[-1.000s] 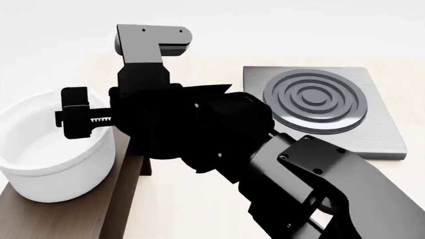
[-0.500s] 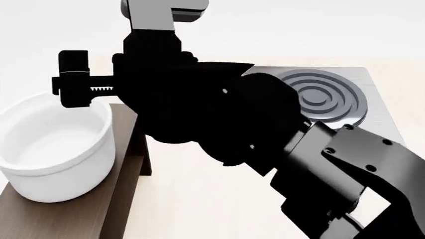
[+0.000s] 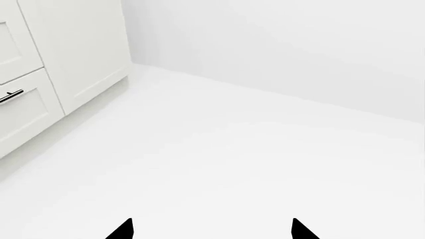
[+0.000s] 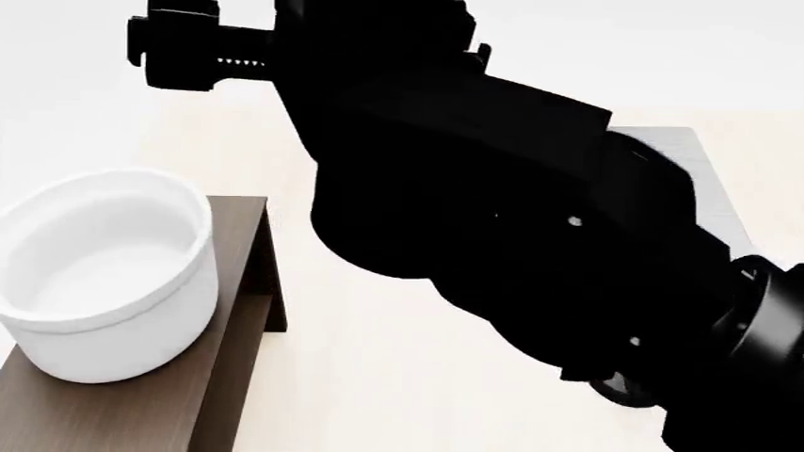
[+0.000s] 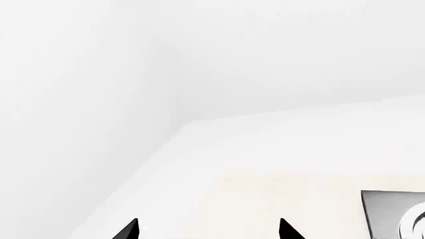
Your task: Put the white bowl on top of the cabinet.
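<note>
The white bowl stands upright on the flat top of the dark-brown cabinet at the lower left of the head view. My right gripper is open and empty. In the head view its black finger block and toothed rail sit high above the bowl, well apart from it. The right arm fills the middle of that view. My left gripper is open and empty, over a white floor, and does not show in the head view.
The grey stove plate lies at the right, mostly hidden by my right arm; its corner shows in the right wrist view. The pale table top lies between cabinet and arm. White cupboard doors stand beside the left gripper.
My right gripper has risen from the bowl's rim to well above it, and the arm has swung up across the view. The bowl has stayed in place on the cabinet.
</note>
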